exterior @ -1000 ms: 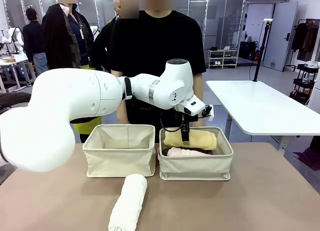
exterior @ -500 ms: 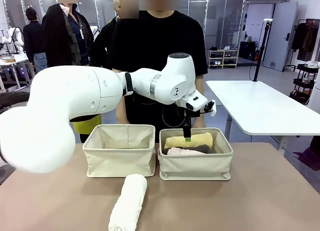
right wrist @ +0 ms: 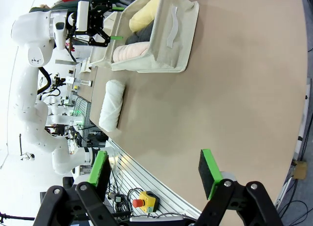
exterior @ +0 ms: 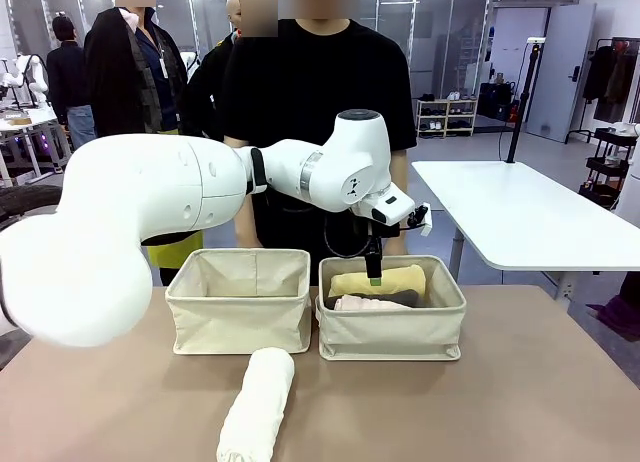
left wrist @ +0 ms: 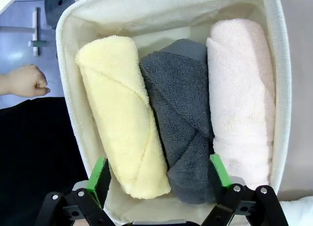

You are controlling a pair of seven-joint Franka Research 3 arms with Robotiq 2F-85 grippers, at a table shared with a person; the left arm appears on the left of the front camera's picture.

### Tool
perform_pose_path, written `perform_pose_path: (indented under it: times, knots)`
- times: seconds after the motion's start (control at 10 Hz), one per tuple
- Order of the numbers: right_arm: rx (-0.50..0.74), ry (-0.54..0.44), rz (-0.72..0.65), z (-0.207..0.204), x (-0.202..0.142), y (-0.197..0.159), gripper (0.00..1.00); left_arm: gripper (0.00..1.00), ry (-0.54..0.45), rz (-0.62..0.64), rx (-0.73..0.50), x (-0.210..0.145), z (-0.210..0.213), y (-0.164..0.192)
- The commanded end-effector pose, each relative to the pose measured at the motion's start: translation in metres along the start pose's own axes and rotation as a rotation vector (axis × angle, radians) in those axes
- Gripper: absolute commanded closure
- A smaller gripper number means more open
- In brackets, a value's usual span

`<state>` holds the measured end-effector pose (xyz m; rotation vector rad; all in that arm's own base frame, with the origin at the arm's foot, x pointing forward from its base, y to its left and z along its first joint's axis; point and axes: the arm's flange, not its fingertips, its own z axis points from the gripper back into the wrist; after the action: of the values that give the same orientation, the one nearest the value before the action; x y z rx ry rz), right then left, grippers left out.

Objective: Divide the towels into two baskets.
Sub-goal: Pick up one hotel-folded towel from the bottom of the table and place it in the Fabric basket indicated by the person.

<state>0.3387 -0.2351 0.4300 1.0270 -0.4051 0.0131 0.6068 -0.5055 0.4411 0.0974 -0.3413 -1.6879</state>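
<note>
Yellow towel (left wrist: 122,113), grey towel (left wrist: 181,123) and pink towel (left wrist: 239,99) share the right basket (exterior: 390,337); white towel (exterior: 257,402) lies on the counter (exterior: 520,382). Left pincer (left wrist: 159,167) hangs spread above (right pincer (right wrist: 153,162) spread too).

**Desk:** What do the surfaces look like on your feeds?

**Operator:** I see soft, matt terry on every roll: the pale yellow towel (left wrist: 122,113), the dark grey towel (left wrist: 181,118), the cream-pink towel (left wrist: 239,99) and the white towel (exterior: 257,402). The grey one's loops look coarsest.

**Desk:** And the rest?

**Operator:** The right basket (left wrist: 282,89) is cream canvas — I can see the weave along its rim. The counter (exterior: 500,402) is smooth, dull tan. The left arm (exterior: 150,197) has a glossy white shell, and the left claw (left wrist: 159,169) is matt black with matt green pads (left wrist: 100,174).
</note>
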Motion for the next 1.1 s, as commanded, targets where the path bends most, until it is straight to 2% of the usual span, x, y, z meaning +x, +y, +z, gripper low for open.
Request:
perform_pose_path:
  times: [0.0, 1.0]
  knots:
    - [0.005, -0.002, -0.026, 0.0013, -0.0025, 0.0057, 0.08, 0.0, -0.007, -0.004, 0.006, -0.0008, 0.0014, 0.0016]
    - [0.005, -0.002, -0.026, 0.0013, -0.0025, 0.0057, 0.08, 0.0, 0.0, 0.0, 0.0, 0.0, 0.0, 0.0]
